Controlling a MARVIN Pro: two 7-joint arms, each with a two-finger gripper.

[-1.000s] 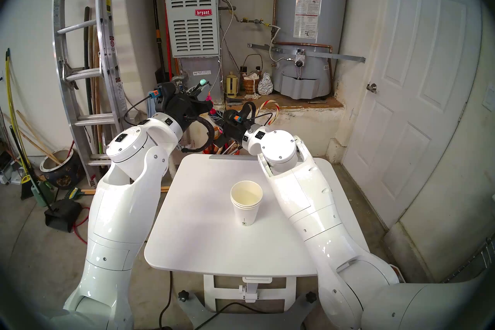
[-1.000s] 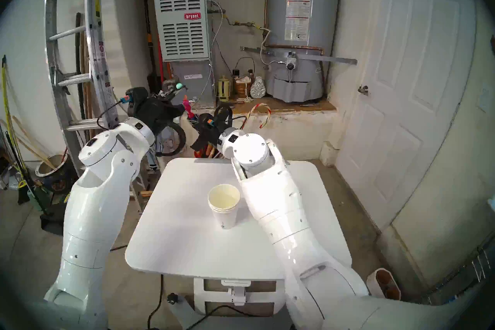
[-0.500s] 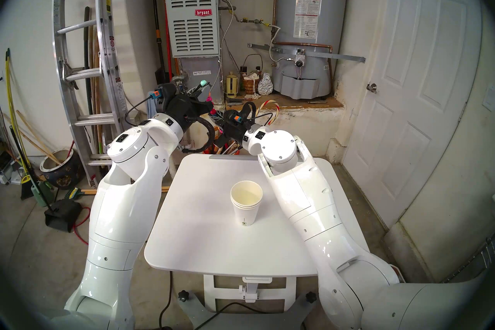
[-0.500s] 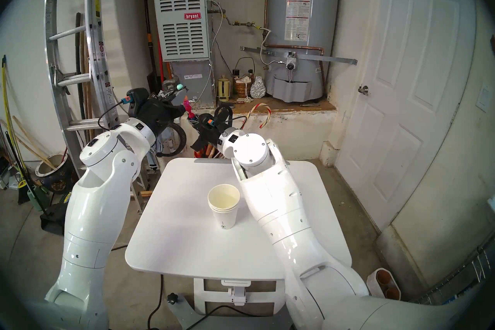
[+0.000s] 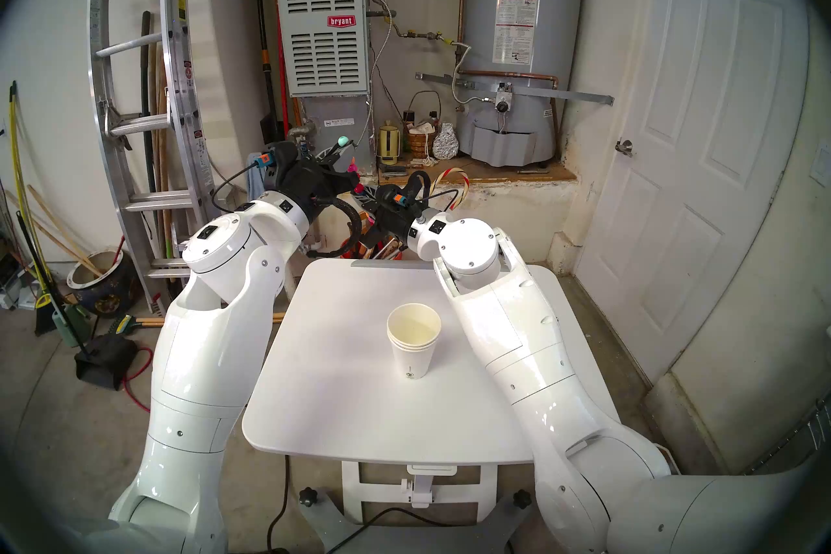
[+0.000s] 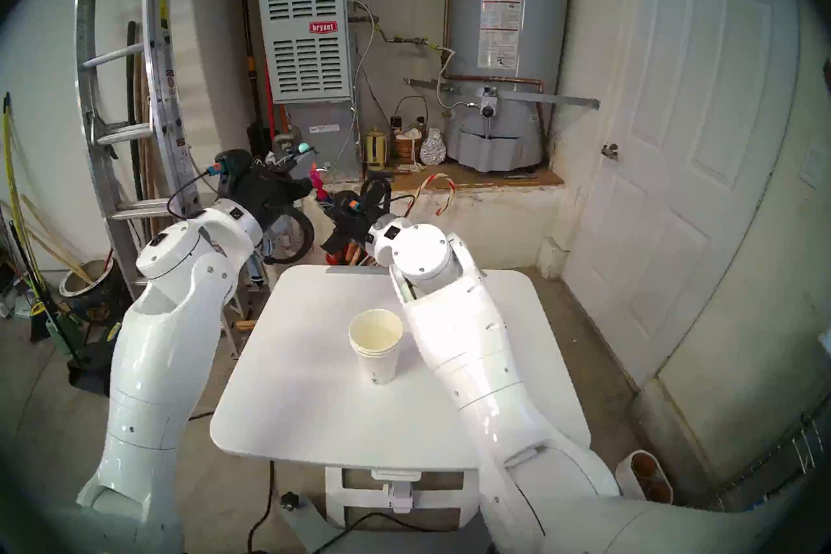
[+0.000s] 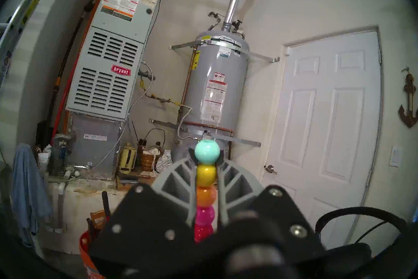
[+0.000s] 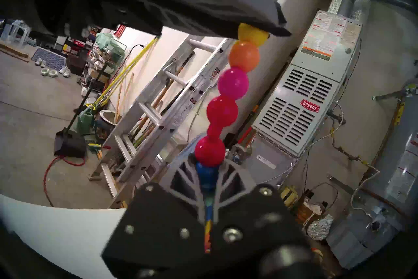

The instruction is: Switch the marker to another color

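marker: i see the marker [image 8: 228,111] held in the air beyond the far edge of the table, a slim stick of round beads strung between my two tools; from the right wrist it runs yellow, orange, pink, red, red, then blue.
top end: in the left wrist view a teal bead [image 7: 207,151] sticks out past the fingertips, with yellow, orange, pink and red below it.
left gripper: the left gripper [image 7: 207,172] is clamped on the marker, grey fingers [image 7: 181,181] pressed against the yellow and orange beads on both sides.
right gripper: the right gripper [image 8: 209,177] is closed on the marker lower down, pinching the blue bead, with a red bead sitting just above its fingertips.
lower end: a thin multicoloured tip runs back between the right fingers toward the palm.
paper cups: a stack of paper cups [image 5: 413,346] stands upright near the middle of the table [image 5: 341,382], well apart from both tools.
candy cane: a red-and-white candy cane [image 5: 456,182] shows behind the right wrist.
beyond: furnace [image 5: 321,27] and water heater [image 5: 517,36] on the back wall.
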